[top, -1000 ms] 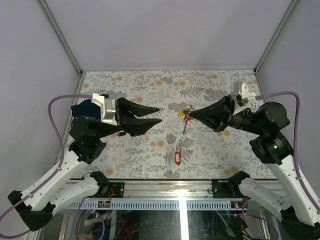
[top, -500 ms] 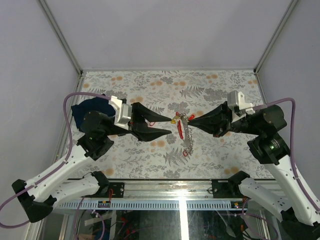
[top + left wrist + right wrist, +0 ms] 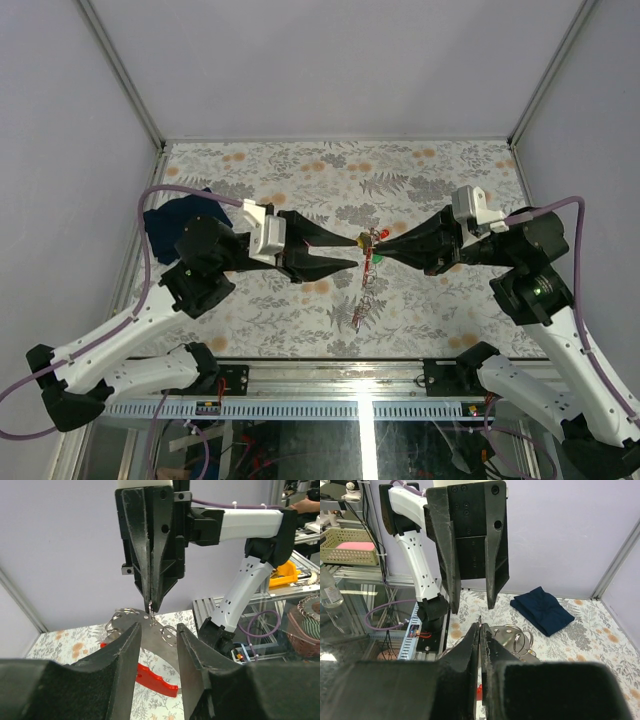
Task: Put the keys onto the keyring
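The flowered worktop (image 3: 450,310) is carrying almost nothing now, because the bunch that was hanging from the right claw a second ago is still hanging in the air above the worktop's centre. Near the left edge, a dark blue cloth (image 3: 172,218) is lying where it was.

Both arms are now meeting over the centre. The left one has been swinging in from the left side during the last second.

The left claw (image 3: 353,251) is standing with its jaws apart and has been narrowing a little. In its wrist view the fingers (image 3: 125,670) are framing the flat grey fob (image 3: 156,639) without clamping it, as far as I can tell.

The right claw (image 3: 384,243) is fully closed, pinching the keyring (image 3: 372,250) at the top and holding it up. The red strap (image 3: 152,679) is dangling below.

The keys (image 3: 362,300) with their coloured tags are hanging down under the ring, too small to count.

I judge that the approach is ending and a two-handed grip on the fob is coming next, so that the ring can be opened for threading.
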